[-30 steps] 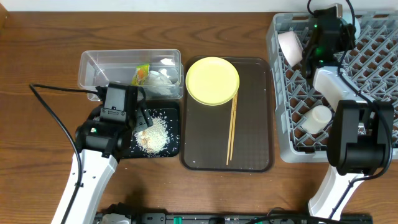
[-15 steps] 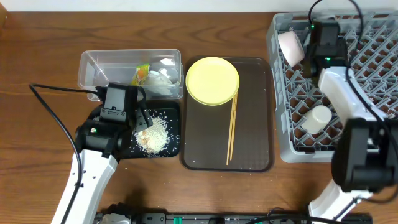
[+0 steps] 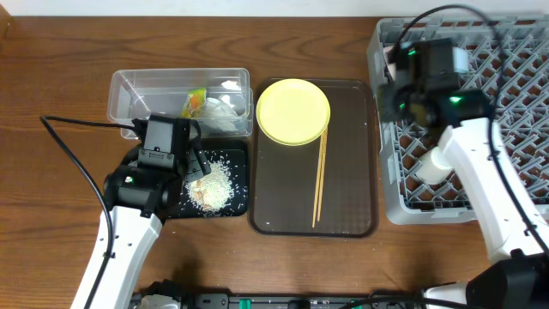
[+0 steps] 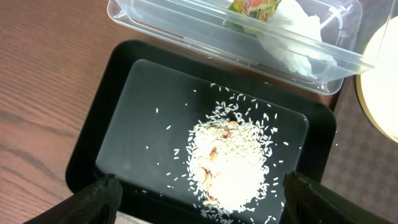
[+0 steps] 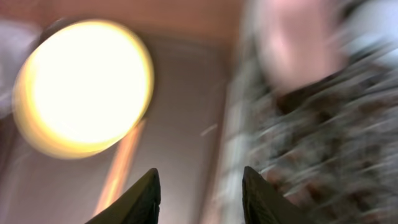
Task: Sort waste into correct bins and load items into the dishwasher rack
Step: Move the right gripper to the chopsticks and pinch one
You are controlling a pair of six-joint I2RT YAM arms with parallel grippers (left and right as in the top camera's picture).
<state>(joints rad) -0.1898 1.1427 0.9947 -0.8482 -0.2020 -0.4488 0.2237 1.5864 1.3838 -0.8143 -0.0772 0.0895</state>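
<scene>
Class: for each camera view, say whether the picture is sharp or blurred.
Right wrist: heavy motion blur, yellow plate washed out, rack smeared. Left wrist: sharp, single rice grains distinct on the black tray. Overhead: sharp, evenly lit.

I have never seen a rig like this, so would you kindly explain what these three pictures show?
These are two robot arms at a wooden table, each ending in a two-finger claw. One picture looks down from above. The other two come from a camera on each wrist, with that claw's dark fingers at the bottom edge. On the table are a clear tub holding a snack wrapper and a tissue, a black tray with rice, and a brown serving tray bearing a yellow plate and chopsticks. The grey dishwasher rack holds a white cup. The left claw hovers open over the rice. The right claw, in a blurred picture, is open near the rack's left edge. Neither holds anything.
</scene>
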